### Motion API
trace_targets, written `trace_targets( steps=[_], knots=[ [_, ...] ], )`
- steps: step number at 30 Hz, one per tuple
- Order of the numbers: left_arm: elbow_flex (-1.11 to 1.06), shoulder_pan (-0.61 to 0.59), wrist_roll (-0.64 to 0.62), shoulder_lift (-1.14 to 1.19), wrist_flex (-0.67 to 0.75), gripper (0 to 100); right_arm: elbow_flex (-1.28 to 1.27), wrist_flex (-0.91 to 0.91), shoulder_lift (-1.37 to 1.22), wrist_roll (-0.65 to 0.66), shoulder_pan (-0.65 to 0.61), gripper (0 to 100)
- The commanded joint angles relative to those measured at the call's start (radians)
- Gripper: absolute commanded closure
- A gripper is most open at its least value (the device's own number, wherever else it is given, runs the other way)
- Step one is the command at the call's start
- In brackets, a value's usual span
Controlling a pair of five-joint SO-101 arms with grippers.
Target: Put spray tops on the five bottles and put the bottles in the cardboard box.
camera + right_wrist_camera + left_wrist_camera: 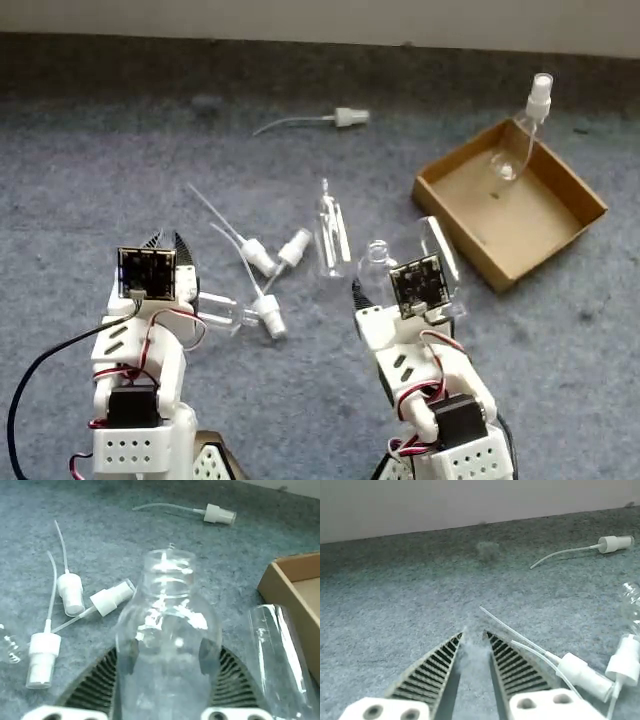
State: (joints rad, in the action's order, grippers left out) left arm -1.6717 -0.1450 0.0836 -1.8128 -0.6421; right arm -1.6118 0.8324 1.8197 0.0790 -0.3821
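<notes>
The cardboard box lies just beyond the right gripper, to its right, with one capped bottle inside. This gripper is closed around an uncapped bottle, long axis along the jaws, neck pointing forward past their tips. The left gripper is narrowly open and empty.

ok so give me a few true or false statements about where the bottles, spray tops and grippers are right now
1. The right gripper holds a clear bottle that has no top on it. True.
2. The left gripper grips a spray top. False: its jaws stand apart with nothing between them.
3. A capped bottle sits in the cardboard box. True.
4. Every loose top lies in the box. False: the loose spray tops lie on the grey surface outside it.
</notes>
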Motion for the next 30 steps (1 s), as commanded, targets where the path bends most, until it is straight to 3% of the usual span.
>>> trace_targets(
  steps=[1, 6, 12, 30],
  knots=[
    [0.117, 0.074, 0.098, 0.004, -0.127, 99, -0.013, -0.071, 0.018, -0.015, 0.019, 89.6],
    [0.306, 0.148, 0.239, 0.005, -0.342, 99, -0.085, -0.163, 0.018, -0.015, 0.024, 89.6],
    [0.503, 0.153, 0.374, 0.079, -0.52, 99, -0.125, -0.268, 0.018, -0.014, 0.024, 89.6],
    [0.967, 0.188, 0.379, 1.056, -0.557, 99, -0.208, -0.277, 0.018, -0.015, -0.048, 89.6]
  ],
)
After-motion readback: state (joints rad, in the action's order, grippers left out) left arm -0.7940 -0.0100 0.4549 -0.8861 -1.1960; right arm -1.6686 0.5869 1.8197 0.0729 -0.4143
